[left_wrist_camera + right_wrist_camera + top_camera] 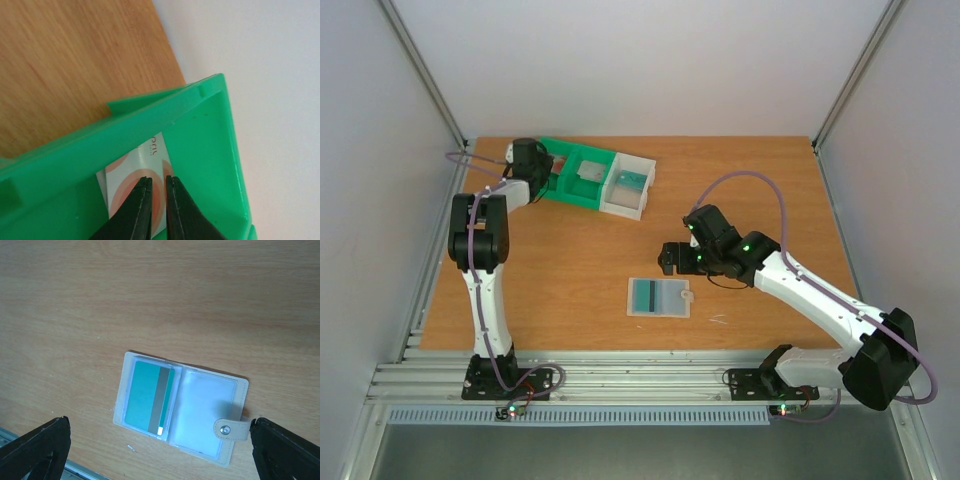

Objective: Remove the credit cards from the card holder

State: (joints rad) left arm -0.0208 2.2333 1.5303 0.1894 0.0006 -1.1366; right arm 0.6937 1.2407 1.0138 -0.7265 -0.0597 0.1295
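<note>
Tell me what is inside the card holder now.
The open card holder shows one teal card with a grey stripe, in the pocket far from its tab. The other pocket looks empty. Whether another card lies under the teal card is covered.

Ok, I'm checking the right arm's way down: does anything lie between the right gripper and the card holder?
No. In the top view only bare table separates the open right gripper from the card holder.
</note>
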